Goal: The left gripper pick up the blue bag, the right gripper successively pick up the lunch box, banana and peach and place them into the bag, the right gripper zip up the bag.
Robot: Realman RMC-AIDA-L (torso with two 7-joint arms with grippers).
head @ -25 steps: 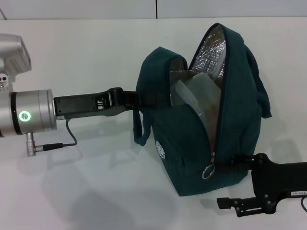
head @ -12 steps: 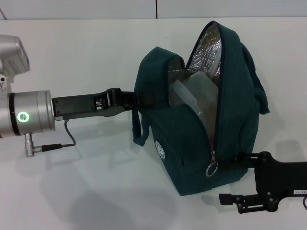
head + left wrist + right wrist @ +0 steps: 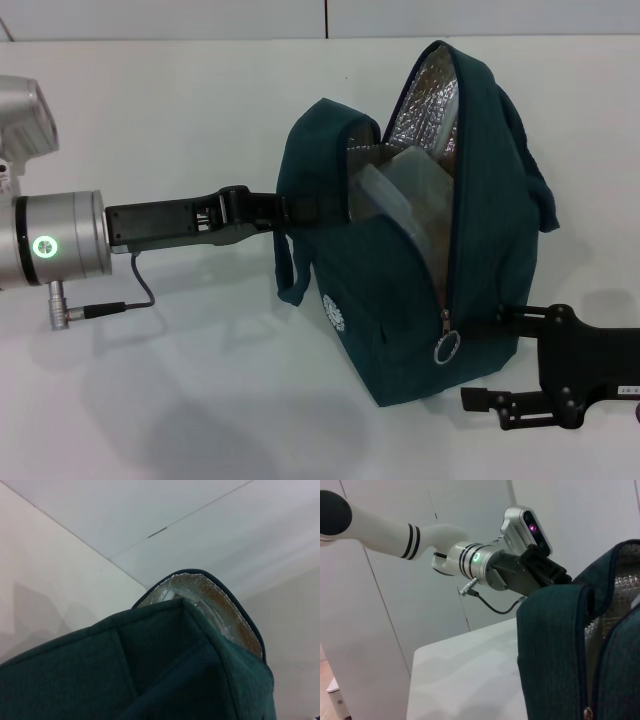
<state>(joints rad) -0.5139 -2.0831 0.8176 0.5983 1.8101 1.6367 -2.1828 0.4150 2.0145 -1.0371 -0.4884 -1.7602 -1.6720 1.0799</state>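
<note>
Now our left gripper [image 3: 300, 207] pinches the blue bag [image 3: 400, 300] at its side rim, standing it on the table [image 3: 180, 120]. Our right gripper [image 3: 478, 360] sits by the zipper ring [image 3: 446, 349]; it is open. Soft fabric sags; the ring seems the best hold. Only the head view shows the lunch box [image 3: 400, 195] inside.

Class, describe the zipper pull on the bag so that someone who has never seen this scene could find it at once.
Start at the blue bag standing on the white table. Follow the open zipper track down its near side to the bottom end, close to the right end effector. There hangs the zipper pull, a small metal ring, the only shiny loop on the fabric.
</note>
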